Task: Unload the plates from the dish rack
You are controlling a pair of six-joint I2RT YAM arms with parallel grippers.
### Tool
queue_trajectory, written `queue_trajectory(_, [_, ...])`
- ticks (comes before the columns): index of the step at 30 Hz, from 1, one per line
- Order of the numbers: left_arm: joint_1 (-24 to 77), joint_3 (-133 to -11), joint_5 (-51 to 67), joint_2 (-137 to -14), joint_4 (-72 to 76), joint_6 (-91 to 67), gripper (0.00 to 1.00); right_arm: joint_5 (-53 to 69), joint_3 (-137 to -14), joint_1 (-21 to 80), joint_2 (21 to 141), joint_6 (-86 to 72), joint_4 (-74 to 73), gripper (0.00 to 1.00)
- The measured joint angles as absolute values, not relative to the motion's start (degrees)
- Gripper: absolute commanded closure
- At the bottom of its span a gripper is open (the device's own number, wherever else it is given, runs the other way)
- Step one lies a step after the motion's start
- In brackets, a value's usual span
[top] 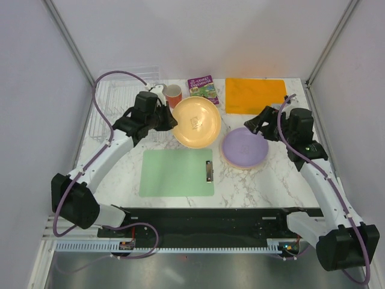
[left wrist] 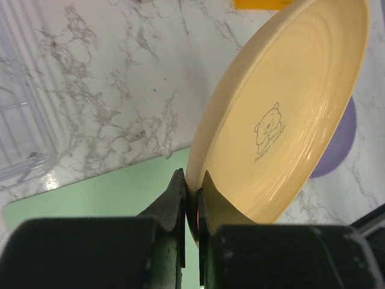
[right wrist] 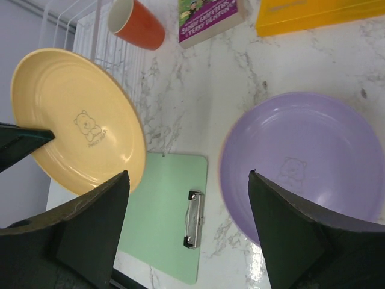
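Observation:
My left gripper (top: 169, 118) is shut on the near rim of the tan-yellow plate (top: 197, 122) and holds it tilted above the table, just right of the clear dish rack (top: 122, 103). In the left wrist view its jaws (left wrist: 191, 191) pinch the plate's edge (left wrist: 289, 102). The lilac plate (top: 245, 148) lies flat at centre right, on a peach-rimmed plate of which only the edge shows. My right gripper (top: 257, 127) is open and empty above the lilac plate's far edge; in the right wrist view (right wrist: 187, 176) that plate (right wrist: 307, 156) lies under its right finger. No plate shows in the rack.
An orange-red mug (top: 173, 95) stands by the rack's right end. A purple book (top: 203, 86) and an orange pad (top: 254, 95) lie at the back. A green clipboard (top: 177, 172) lies in front, under the held plate's near side. Grey walls close both sides.

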State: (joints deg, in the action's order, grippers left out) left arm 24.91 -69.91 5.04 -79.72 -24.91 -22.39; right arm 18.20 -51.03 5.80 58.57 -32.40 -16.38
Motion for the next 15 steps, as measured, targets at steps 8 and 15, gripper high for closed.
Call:
queue_trajectory(8, [28.51,-68.42,10.24,-78.89,-20.58,-26.68,0.98,16.69,-51.03,16.16,63.75,-35.40,-11.25,0.14])
queue_trajectory(15, [31.00,-68.12,11.09,-78.65,-18.65,-27.51,0.92,15.05,-51.03,20.14,68.62,-36.29,-8.58,1.00])
